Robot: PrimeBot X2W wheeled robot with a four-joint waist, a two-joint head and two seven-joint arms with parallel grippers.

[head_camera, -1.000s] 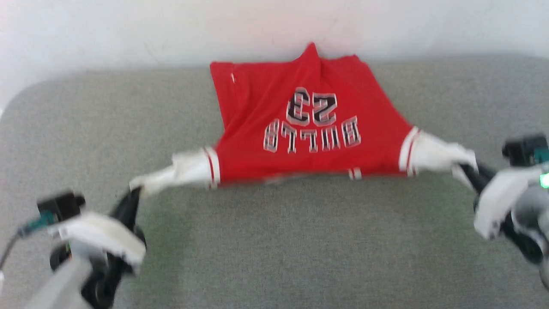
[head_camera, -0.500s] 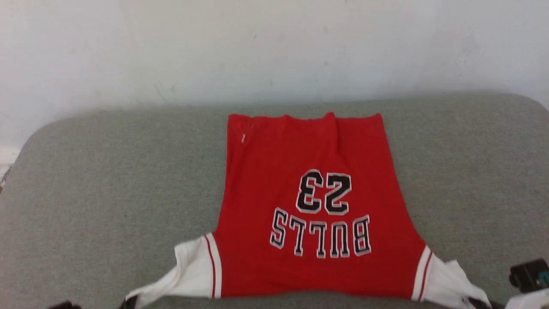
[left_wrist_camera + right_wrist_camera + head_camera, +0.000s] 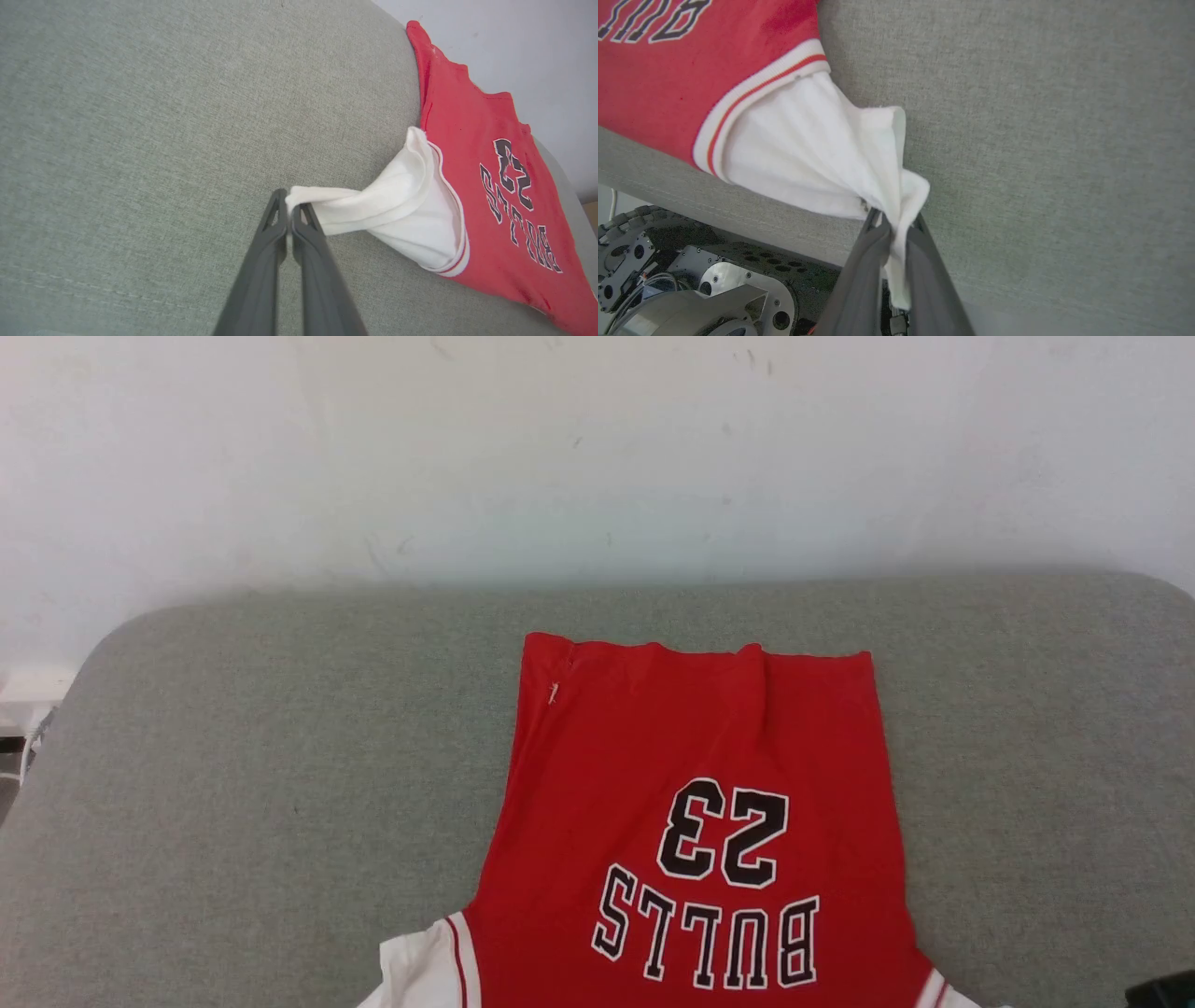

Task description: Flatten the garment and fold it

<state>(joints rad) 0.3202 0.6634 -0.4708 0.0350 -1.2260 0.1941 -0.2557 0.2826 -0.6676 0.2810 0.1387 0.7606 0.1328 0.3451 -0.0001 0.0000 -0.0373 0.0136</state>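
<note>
A red garment (image 3: 691, 775) lettered "BULLS 23" lies print-side up and nearly flat on a grey fabric worktop (image 3: 233, 756), hem toward the wall, with one ridge near its far edge. No fold looks made yet. The left end effector (image 3: 290, 205) is clamped shut on one white sleeve tip and the right end effector (image 3: 894, 219) on the other, each sleeve drawn taut outward at the worktop's near edge.

Garment (image 3: 691, 737), seemingly flat, on grey surface (image 3: 233, 756)
</note>
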